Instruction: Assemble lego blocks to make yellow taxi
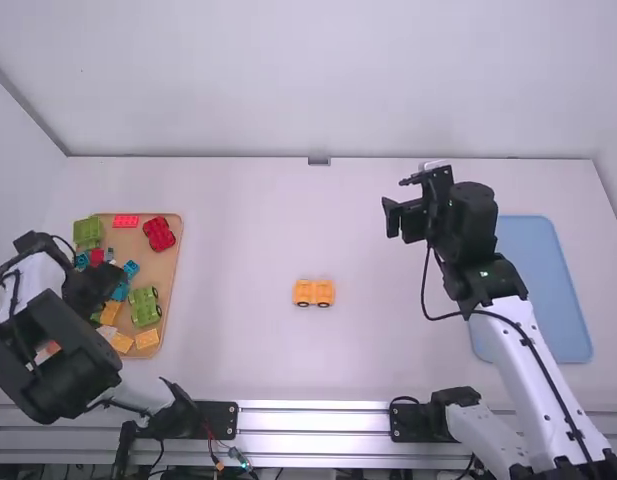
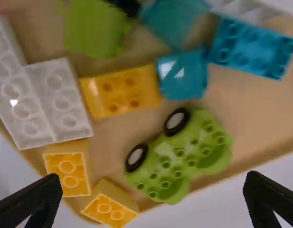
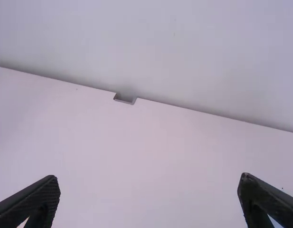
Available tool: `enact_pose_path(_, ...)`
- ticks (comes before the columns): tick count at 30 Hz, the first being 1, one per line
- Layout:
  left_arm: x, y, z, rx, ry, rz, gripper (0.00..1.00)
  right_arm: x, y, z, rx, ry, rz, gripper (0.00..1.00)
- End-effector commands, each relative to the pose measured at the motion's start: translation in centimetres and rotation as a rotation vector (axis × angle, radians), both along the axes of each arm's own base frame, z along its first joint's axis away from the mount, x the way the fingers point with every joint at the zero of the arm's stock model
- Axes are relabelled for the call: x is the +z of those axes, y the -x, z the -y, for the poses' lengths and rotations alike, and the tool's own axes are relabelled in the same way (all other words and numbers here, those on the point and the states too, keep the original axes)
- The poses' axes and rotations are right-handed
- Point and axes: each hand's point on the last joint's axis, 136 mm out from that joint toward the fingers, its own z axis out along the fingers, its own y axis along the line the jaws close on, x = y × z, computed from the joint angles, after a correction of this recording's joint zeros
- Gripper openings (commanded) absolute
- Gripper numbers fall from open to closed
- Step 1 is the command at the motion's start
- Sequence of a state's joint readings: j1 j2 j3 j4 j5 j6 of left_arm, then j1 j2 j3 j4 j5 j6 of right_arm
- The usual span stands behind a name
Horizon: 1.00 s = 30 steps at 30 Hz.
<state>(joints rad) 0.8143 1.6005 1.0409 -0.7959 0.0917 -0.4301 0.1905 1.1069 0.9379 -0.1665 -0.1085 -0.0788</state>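
Step in hand looks like picking the next block: left pincer open over the tray, right pincer open and empty, yellow wheeled base mid-desk; next, probably line up, lower, grip a yellow block.

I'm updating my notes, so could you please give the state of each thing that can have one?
left gripper, open
right gripper, open, holding nothing
tan tray, holding blocks
yellow car base, wheels fitted, on the table
green car base, wheels fitted, studs bare
two small yellow bricks, studs bare
blue tray, flat, partly hidden
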Motion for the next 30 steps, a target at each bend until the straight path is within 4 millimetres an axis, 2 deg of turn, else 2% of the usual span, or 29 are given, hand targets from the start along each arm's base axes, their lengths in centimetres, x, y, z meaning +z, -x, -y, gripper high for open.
enact_pose_path(1,-0.7,1.5,0.4,0.053,0.018,-0.016,0.99,0.8,-0.6,-0.1,0.002,-0.006,0.019,0.98)
enact_pose_path(3,-1.1,2.1,0.6,0.054,0.031,-0.031,0.99,0.8,-0.9,-0.2,0.002,-0.007,0.024,0.98)
enact_pose_path(5,-1.8,3.9,0.6,0.047,0.021,-0.095,0.94,0.9,-1.1,-0.2,0.002,-0.009,0.030,0.99)
enact_pose_path(7,-2.1,5.2,0.6,0.090,0.022,-0.140,0.94,0.9,-1.1,-0.2,0.000,-0.012,0.030,0.99)
enact_pose_path(9,-2.5,6.2,0.6,0.138,0.025,-0.173,0.88,1.1,-1.1,-0.3,0.002,-0.013,0.038,0.99)
enact_pose_path(12,-2.8,6.6,0.6,0.154,0.026,-0.176,0.71,1.2,-1.1,-0.3,-0.008,-0.035,0.036,0.98)
enact_pose_path(18,-3.3,7.1,0.3,0.153,-0.007,-0.198,0.73,1.0,-1.1,-0.3,-0.012,-0.042,0.024,0.99)
enact_pose_path(21,-3.4,6.9,0.1,0.138,-0.016,-0.191,0.63,0.9,-1.0,-0.3,-0.008,-0.043,0.019,0.98)
enact_pose_path(24,-3.4,7.0,0.1,0.149,-0.020,-0.196,0.47,1.0,-0.9,-0.7,0.013,-0.053,0.018,0.99)
enact_pose_path(27,-3.9,6.9,0.1,0.144,-0.027,-0.189,0.47,1.2,-0.8,-1.2,0.039,-0.065,0.023,0.99)
enact_pose_path(30,-4.8,7.3,0.4,0.144,-0.027,-0.190,0.52,1.5,-0.7,-1.5,0.060,-0.076,0.032,0.99)
